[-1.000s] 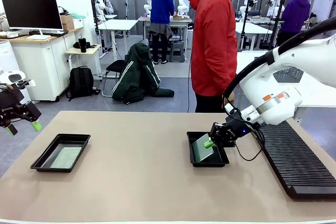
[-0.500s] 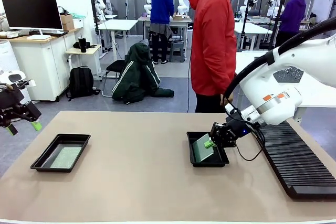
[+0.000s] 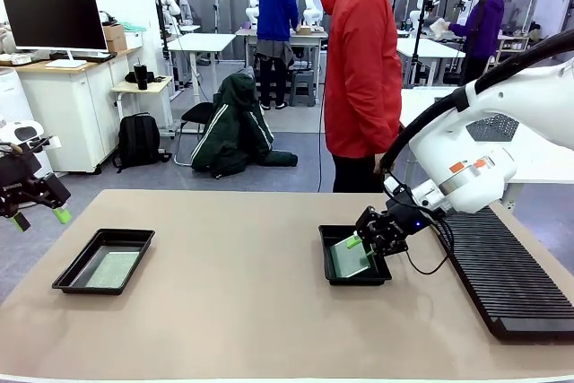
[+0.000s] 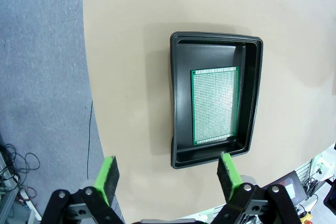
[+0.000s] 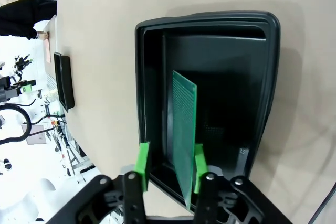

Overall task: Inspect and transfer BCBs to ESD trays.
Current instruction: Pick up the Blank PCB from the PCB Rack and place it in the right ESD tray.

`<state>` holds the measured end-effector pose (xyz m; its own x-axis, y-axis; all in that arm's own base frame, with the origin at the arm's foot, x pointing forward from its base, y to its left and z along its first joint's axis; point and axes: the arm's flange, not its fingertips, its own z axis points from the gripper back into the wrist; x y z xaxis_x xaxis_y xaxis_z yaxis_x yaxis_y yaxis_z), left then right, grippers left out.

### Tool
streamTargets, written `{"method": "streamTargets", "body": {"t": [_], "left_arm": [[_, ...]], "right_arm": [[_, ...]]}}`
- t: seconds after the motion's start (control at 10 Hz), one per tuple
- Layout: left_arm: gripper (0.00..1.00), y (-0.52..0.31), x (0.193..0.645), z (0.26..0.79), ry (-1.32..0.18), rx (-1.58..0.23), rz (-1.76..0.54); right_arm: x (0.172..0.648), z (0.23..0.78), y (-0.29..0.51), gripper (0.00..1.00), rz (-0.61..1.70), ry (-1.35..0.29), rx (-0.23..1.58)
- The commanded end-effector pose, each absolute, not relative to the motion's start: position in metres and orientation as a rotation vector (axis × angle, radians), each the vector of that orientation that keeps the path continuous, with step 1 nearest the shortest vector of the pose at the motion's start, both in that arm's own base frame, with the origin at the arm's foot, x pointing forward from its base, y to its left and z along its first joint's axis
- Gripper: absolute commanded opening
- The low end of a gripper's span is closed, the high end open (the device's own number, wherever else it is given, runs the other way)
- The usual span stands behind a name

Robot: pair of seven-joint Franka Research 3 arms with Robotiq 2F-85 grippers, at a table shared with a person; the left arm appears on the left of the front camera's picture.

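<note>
Since a second ago the right tool [image 3: 366, 241] opened and the PCB [image 3: 352, 257] it had clamped dropped from a steep tilt toward the tray floor. Largest first: the tan surface [image 3: 242, 302] carried the long ribbed black rack [image 3: 502, 275] on the far side of the right tool from the trays. A person in a red jacket [image 3: 363, 69] stood beyond that tool. The right ESD tray [image 3: 325, 257] sat directly under the right tool; in the right wrist view its pads [image 5: 143, 165] stood apart, with the board [image 5: 184, 135] leaning between them, one pad possibly touching it, can't tell. The left ESD tray [image 4: 178, 108] lay ahead of the left tool [image 4: 167, 174], its board [image 4: 215, 106] flat inside. That tool's jaws were wide apart, holding nothing.
</note>
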<state>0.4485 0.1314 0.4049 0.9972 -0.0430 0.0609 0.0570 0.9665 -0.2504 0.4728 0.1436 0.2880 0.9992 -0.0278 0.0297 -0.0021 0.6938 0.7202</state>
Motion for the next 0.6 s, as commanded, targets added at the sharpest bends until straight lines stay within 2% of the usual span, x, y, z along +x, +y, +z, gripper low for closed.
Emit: {"method": "streamTargets", "body": {"t": [0.0, 0.1, 0.2, 0.4, 0.5], "left_arm": [[1.00, 0.132, 0.447, 0.403, -0.068, -0.255, -0.052], [1.00, 0.132, 0.447, 0.403, -0.068, -0.255, -0.052], [1.00, 0.132, 0.447, 0.403, -0.068, -0.255, -0.052], [1.00, 0.132, 0.447, 0.403, -0.068, -0.255, -0.052], [1.00, 0.132, 0.447, 0.403, -0.068, -0.255, -0.052]], "right_arm": [[0.473, 0.302, 0.146, 0.69, -0.013, -0.049, 0.742], [0.472, 0.307, 0.147, 0.75, -0.003, -0.054, 0.718], [0.471, 0.314, 0.148, 0.87, 0.000, -0.054, 0.684], [0.472, 0.328, 0.151, 1.00, 0.009, -0.058, 0.633], [0.472, 0.334, 0.153, 1.00, 0.015, -0.055, 0.608]]}}
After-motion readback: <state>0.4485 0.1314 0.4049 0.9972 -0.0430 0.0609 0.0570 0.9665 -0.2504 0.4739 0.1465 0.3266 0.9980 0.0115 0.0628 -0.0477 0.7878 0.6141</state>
